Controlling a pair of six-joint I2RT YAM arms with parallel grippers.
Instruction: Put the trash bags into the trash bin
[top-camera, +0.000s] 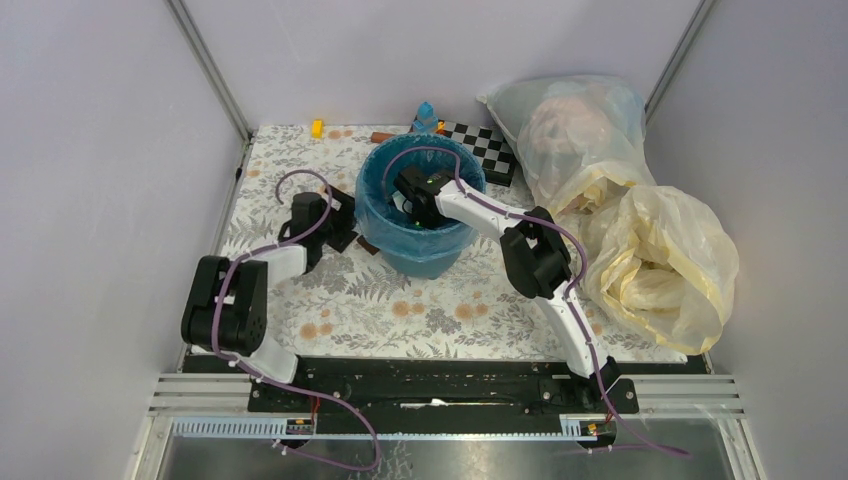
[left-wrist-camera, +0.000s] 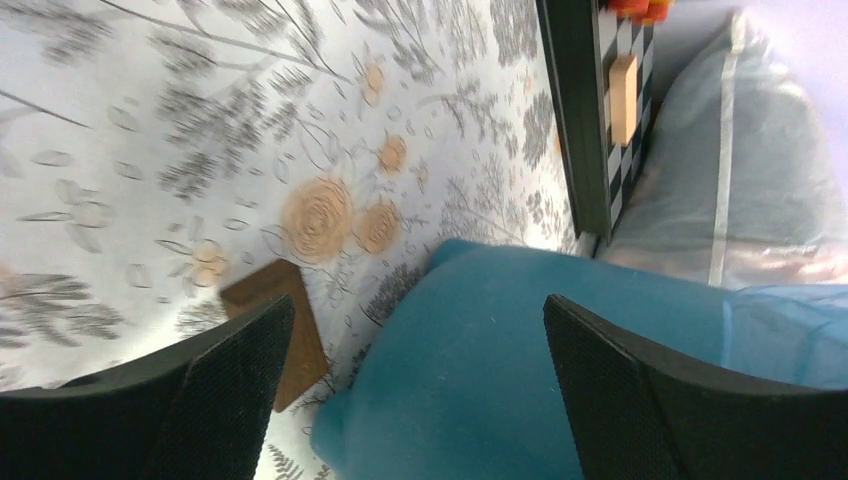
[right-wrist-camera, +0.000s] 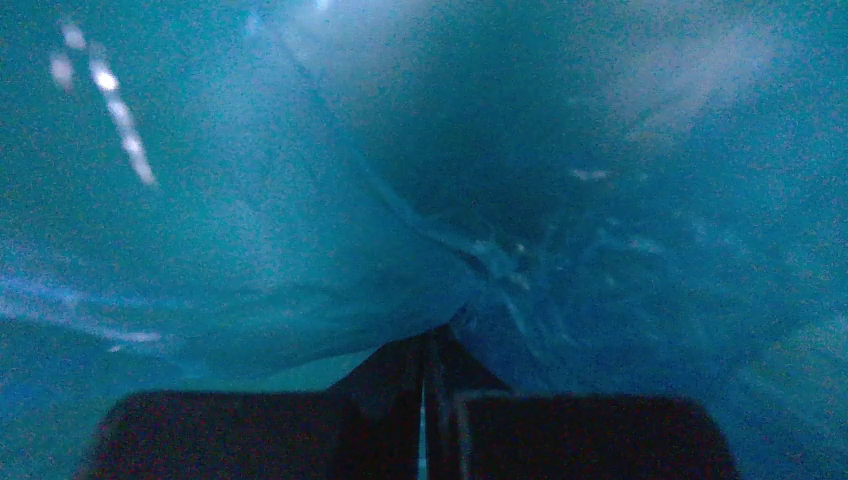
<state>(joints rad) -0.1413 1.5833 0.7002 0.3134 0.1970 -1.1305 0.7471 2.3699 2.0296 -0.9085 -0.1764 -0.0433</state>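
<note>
A: Where does the thin, crinkly, translucent blue plastic bag (top-camera: 373, 178) lie?
B: Inside the round teal plastic bin (top-camera: 432, 256), lining its walls, edge at the rim
A: And the grippers?
B: Right gripper (top-camera: 411, 196) reaches into the bin, fingers clenched together, tips against the film; left gripper (top-camera: 338, 222) gapes beside the bin's outer wall, grasping nothing

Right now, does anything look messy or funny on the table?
Nothing looks spilled or broken. The funny bit: the right hand reaches down inside the trash bin, shut, its tips at a bunched-up fold of the blue bag. A small brown block lies loose by the bin's base.
</note>
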